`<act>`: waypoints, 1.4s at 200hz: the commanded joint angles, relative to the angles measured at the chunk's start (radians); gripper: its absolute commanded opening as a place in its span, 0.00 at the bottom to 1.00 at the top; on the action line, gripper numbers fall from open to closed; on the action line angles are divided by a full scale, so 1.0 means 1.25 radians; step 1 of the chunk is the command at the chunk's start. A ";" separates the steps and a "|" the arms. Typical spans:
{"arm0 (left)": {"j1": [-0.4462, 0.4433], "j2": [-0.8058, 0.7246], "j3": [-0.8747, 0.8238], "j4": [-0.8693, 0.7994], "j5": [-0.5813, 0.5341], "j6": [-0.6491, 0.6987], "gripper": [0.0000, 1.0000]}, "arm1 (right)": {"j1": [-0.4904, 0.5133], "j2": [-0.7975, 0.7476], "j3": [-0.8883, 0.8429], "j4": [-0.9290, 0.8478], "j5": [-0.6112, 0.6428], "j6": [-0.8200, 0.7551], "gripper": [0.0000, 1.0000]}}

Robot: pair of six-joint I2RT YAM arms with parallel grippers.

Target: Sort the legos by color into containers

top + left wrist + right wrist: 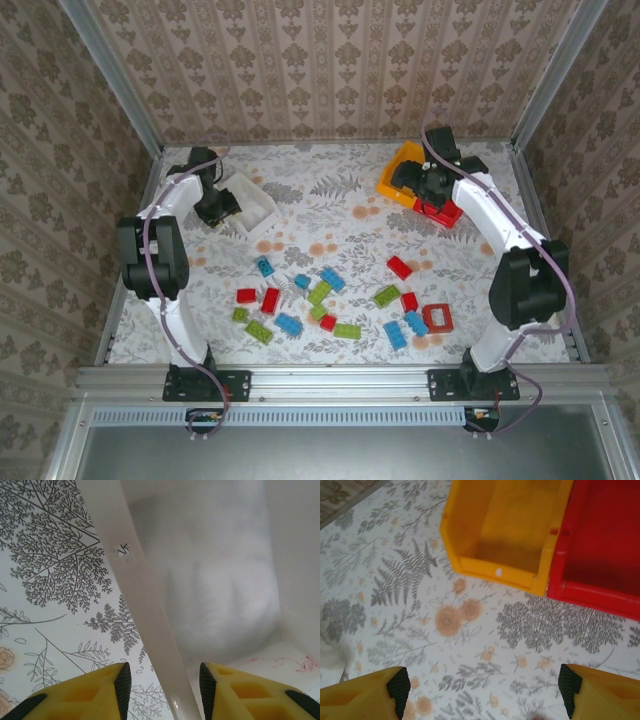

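Between left jaws, white bin (150, 630) wall (slanting)

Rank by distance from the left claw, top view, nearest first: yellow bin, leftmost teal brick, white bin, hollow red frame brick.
1. white bin, back left; the left claw straddles its wall.
2. leftmost teal brick, left of centre.
3. yellow bin, back right.
4. hollow red frame brick, front right.
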State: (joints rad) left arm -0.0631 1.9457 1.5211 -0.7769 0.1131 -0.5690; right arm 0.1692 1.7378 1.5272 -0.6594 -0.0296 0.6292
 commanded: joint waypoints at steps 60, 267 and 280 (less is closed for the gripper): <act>-0.048 0.021 0.041 -0.029 -0.014 0.073 0.19 | -0.088 0.216 0.171 -0.046 0.080 -0.041 0.72; -0.146 0.113 0.195 -0.062 -0.002 0.176 0.04 | 0.083 0.339 0.317 -0.128 0.080 -0.204 0.00; -0.146 0.118 0.203 -0.075 -0.002 0.204 0.04 | 0.120 0.324 0.290 -0.119 0.078 -0.189 0.00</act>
State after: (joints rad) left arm -0.2466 2.0739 1.7237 -0.8288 0.1089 -0.4004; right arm 0.2317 2.2246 1.9484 -0.8112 0.0731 0.3882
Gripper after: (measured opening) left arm 0.124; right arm 0.151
